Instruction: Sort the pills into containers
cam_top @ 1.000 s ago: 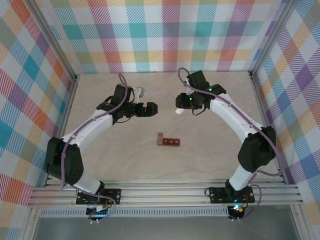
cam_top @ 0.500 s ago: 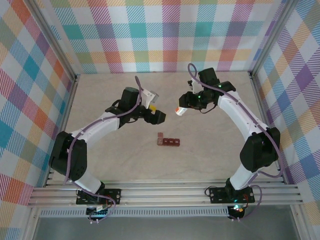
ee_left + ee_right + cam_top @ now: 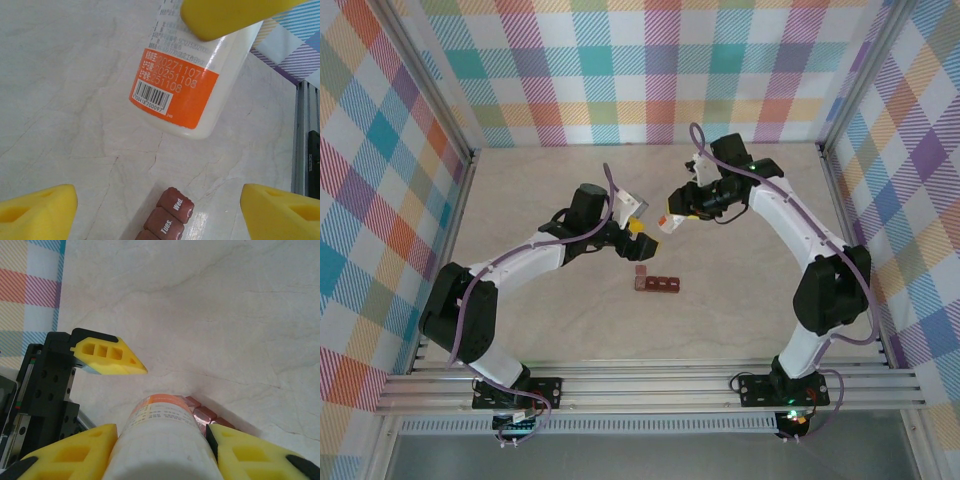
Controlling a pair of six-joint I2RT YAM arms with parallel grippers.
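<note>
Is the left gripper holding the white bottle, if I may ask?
No, the white bottle sits in the right gripper; the left gripper stands open, clear of it.

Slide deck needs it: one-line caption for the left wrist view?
Open left gripper faces the orange-labelled white bottle under the right gripper's finger; containers with Tues. and Wed. lids shut at frame bottom.

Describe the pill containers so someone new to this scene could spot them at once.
On the beige table, between the two arms, find the white orange-labelled bottle in the right claw. Just nearer the bases lies the containers strip: a small dark red-brown row of square lidded compartments, unlike the pale bottle.
</note>
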